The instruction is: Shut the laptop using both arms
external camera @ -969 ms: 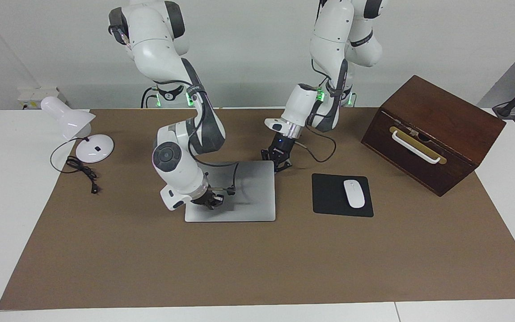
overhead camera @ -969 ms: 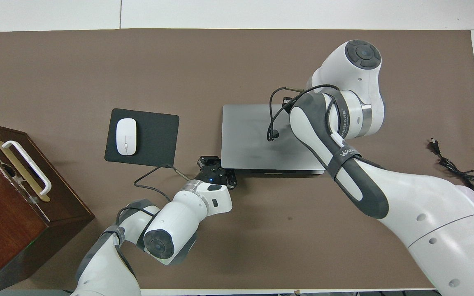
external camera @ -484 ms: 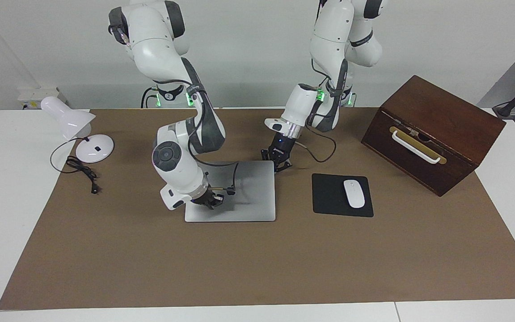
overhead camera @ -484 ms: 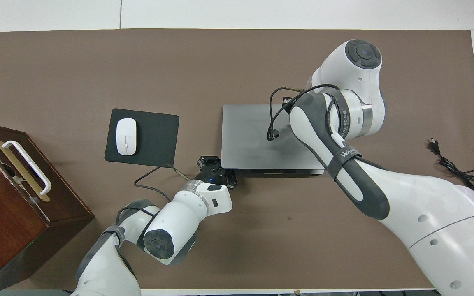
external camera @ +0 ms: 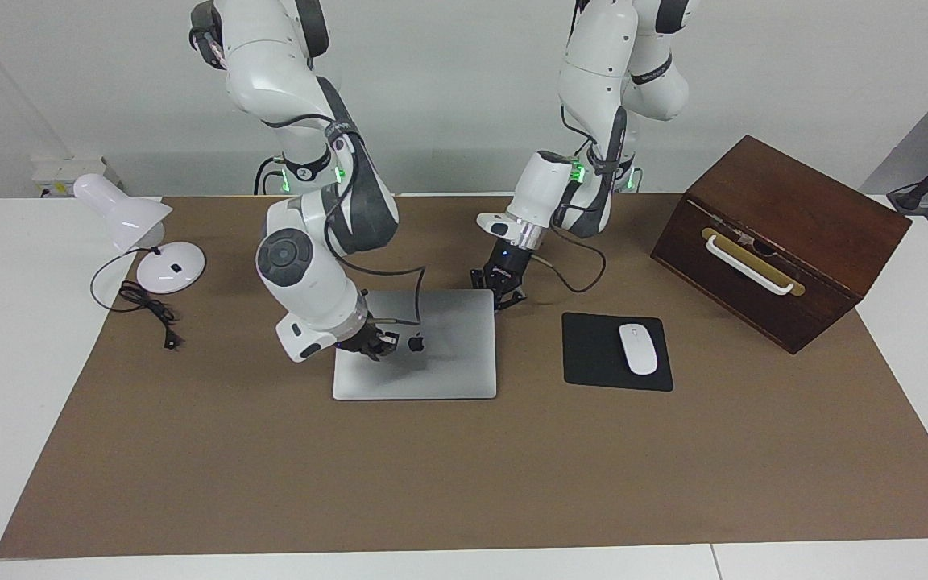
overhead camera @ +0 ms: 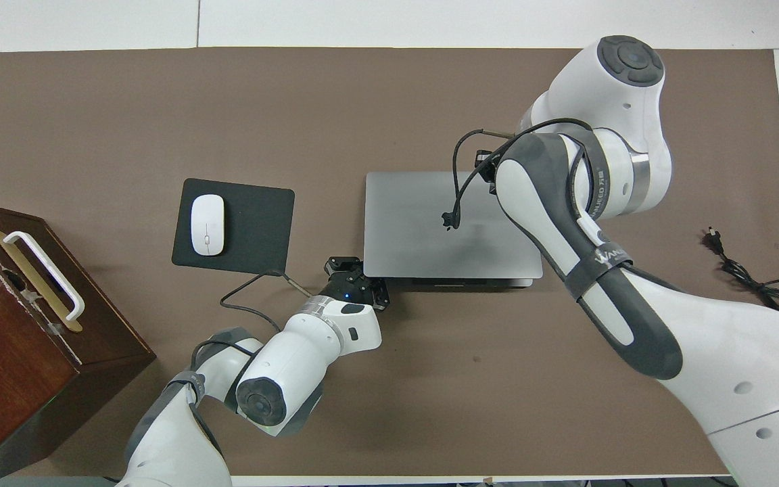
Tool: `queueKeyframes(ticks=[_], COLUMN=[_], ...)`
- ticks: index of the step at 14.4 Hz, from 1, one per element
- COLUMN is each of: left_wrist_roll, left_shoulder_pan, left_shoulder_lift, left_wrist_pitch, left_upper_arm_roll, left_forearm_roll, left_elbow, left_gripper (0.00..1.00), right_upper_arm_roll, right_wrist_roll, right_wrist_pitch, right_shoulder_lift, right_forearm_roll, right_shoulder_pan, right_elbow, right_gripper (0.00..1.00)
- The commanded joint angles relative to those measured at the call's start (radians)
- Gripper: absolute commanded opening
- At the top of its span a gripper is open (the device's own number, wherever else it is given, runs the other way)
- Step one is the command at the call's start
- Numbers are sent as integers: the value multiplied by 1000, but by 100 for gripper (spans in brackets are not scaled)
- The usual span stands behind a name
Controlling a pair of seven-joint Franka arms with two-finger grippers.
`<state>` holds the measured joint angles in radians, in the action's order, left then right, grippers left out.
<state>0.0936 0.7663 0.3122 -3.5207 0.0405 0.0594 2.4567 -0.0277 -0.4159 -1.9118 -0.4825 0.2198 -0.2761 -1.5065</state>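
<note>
Hiding the right claw (external camera: 374,345) overhead: its own arm

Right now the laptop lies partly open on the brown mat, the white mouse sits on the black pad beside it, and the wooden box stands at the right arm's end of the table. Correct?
One slip: the wooden box stands at the left arm's end, as the facing view shows. The laptop is indeed partly open, with the white mouse on the black pad beside it.
</note>
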Motion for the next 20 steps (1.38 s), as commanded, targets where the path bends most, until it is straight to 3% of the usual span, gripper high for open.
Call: queueKeyframes(ticks=[1,4,8,13,18,19,20], left_wrist_roll=[-6,-9,-14,-15,-15,-15,-15], left_shoulder_pan=[10,10,10,8,10,10,10], left_shoulder_lift=[42,39,30,-13,-41,-44,-56], left_wrist_pitch=[31,31,37,92,109,124,152], left_upper_arm_roll=[-5,-5,-10,-13,-13,-14,-14], left_forearm_roll=[-19,-19,-18,-18,-18,-16,-16], left_elbow=[68,68,70,73,82,82,80], left_gripper=[0,0,0,0,0,0,0], right_upper_arm_roll=[8,5,5,5,8,8,8], right_wrist_roll=[-4,52,256,512,609,606,602], right_wrist_pitch=[33,69,183,194,250,261,261], right_shoulder_lift=[34,84,93,157,257,284,317], right_forearm_roll=[-60,-163,-281,-344,-346,-341,-333], right_shoulder_pan=[38,63,145,235,276,276,276], right_elbow=[-1,15,127,129,109,91,66], right_gripper=[0,0,0,0,0,9,29])
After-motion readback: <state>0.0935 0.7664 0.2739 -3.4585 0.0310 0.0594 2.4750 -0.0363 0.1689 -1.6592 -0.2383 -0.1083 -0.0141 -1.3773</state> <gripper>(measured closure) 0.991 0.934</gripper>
